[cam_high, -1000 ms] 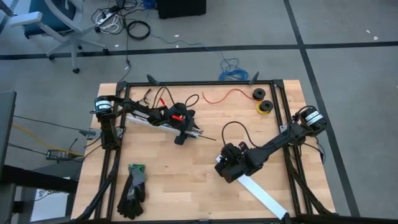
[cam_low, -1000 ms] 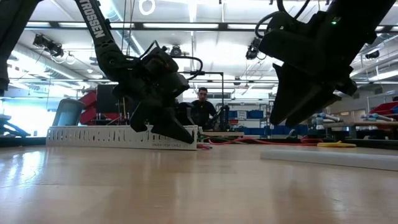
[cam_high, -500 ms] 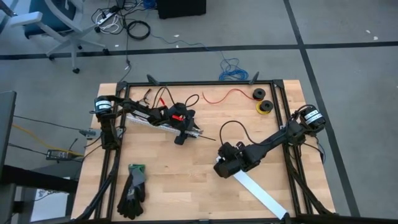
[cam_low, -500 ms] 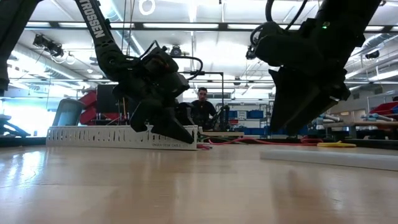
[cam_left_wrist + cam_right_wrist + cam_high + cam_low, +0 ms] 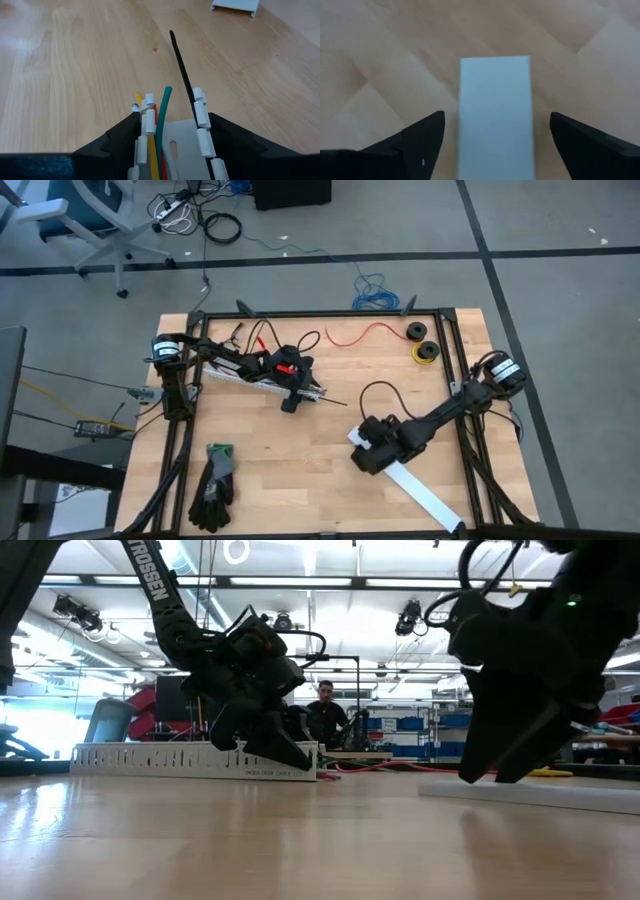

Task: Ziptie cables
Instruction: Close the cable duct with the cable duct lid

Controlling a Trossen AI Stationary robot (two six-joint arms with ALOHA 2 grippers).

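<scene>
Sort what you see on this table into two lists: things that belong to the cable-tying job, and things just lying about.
Belonging to the job:
- cables, lying in the slotted channel
- black ziptie
- left pincer, around the channel
- right pincer, open over the flat white cover strip

Lying about:
- gloves
- single red wire
- tape rolls
</scene>
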